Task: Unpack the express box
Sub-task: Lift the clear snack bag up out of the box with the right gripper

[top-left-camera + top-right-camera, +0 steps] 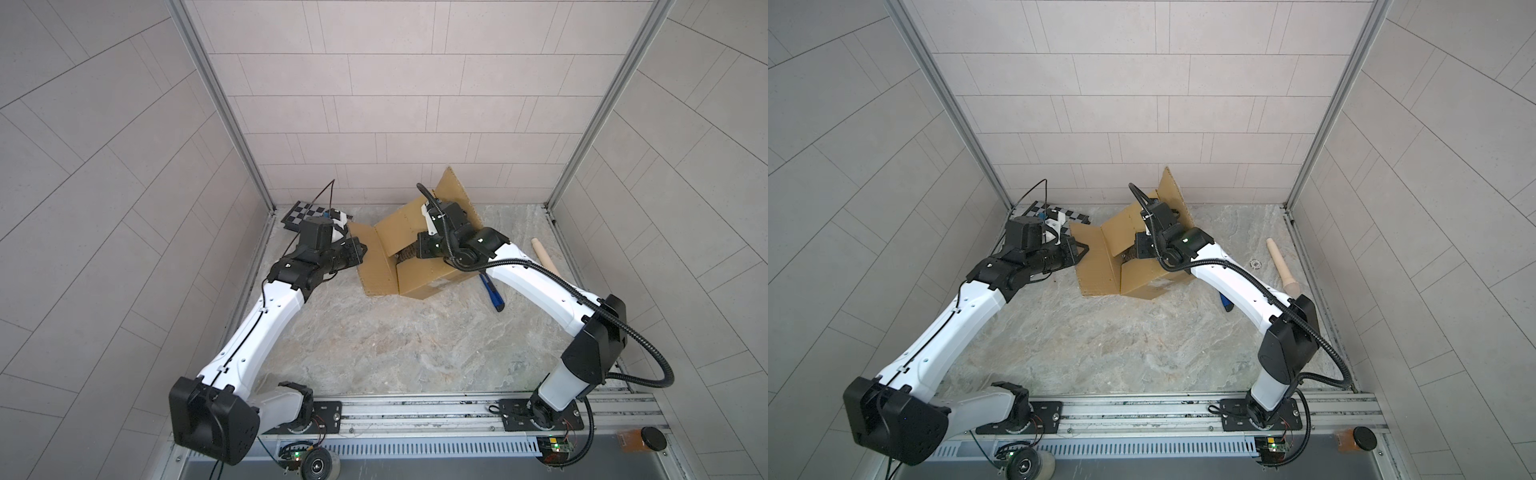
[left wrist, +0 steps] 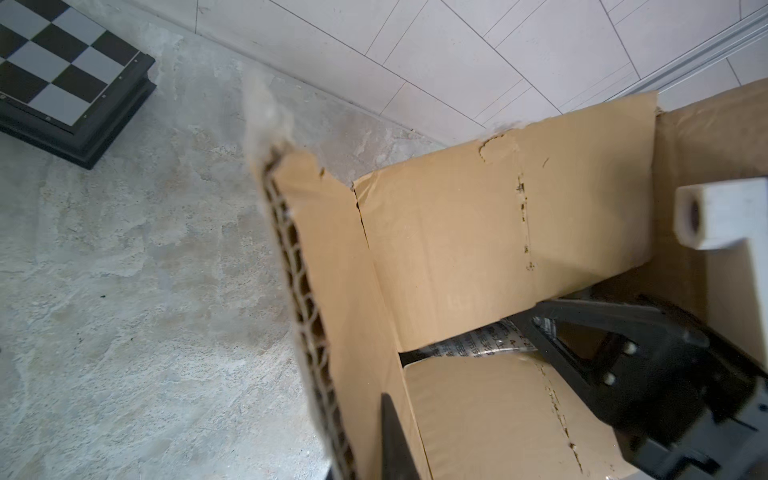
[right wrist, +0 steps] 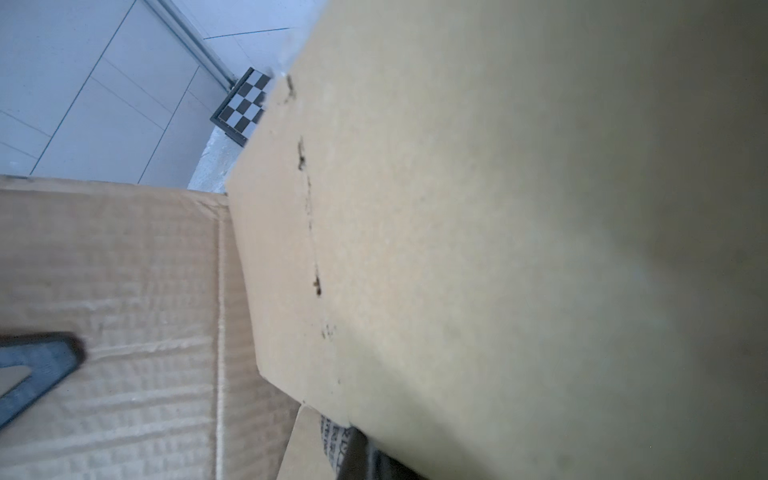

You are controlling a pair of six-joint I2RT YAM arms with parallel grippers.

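Left wrist view shows the express box (image 2: 457, 249) open, one flap pinched in the closed left gripper (image 2: 365, 424). The right gripper (image 2: 542, 322) reaches inside the box with its jaws closed, next to a printed packet (image 2: 478, 345) (whether it holds the packet, I cannot tell). In both top views a chequered board (image 1: 297, 214) lies left of the box and a blue knife (image 1: 492, 293) just right of it.
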